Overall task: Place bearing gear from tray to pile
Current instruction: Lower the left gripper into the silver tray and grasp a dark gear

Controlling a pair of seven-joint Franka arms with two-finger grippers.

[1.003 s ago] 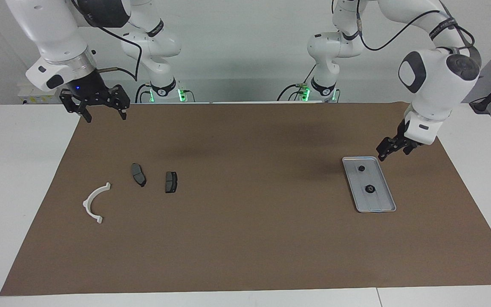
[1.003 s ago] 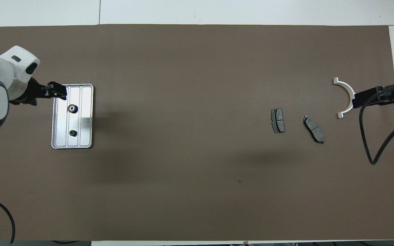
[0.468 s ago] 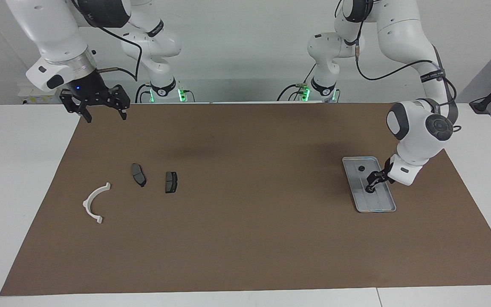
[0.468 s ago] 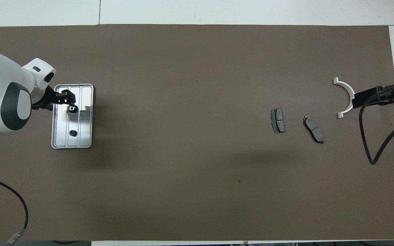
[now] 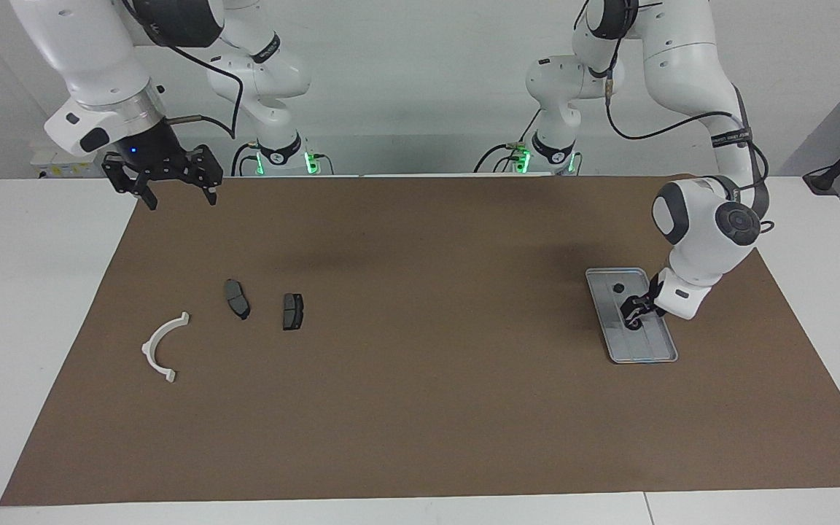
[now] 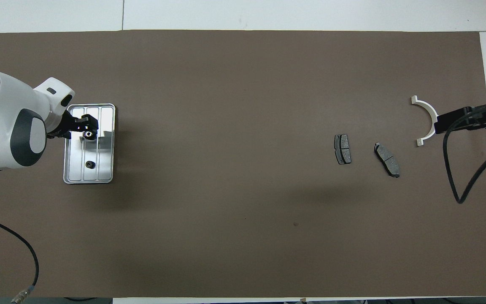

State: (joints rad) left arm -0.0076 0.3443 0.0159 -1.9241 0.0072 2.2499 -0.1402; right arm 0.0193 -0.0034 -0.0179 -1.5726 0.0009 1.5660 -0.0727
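The silver-grey tray (image 5: 647, 348) (image 6: 106, 169) lies toward the left arm's end of the brown mat. My left gripper (image 5: 634, 315) (image 6: 87, 130) is down in the tray, open around a small black bearing gear (image 5: 632, 324) (image 6: 87, 134). A second small black gear (image 5: 617, 288) (image 6: 90, 164) sits in the tray, nearer to the robots. The pile lies toward the right arm's end: a white semicircular bracket (image 5: 146, 350) (image 6: 426, 106) and two dark brake pads (image 5: 238, 299) (image 5: 292, 311). My right gripper (image 5: 170, 194) waits open and empty, high over the mat's corner.
The brown mat (image 5: 420, 408) covers most of the white table. A black cable (image 6: 452, 169) from the right arm hangs over the mat beside the bracket. Another cable (image 6: 23, 253) curls at the left arm's end.
The left arm came down from beside the tray into it, and its open gripper is now around the gear farther from the robots. The right arm has not moved.
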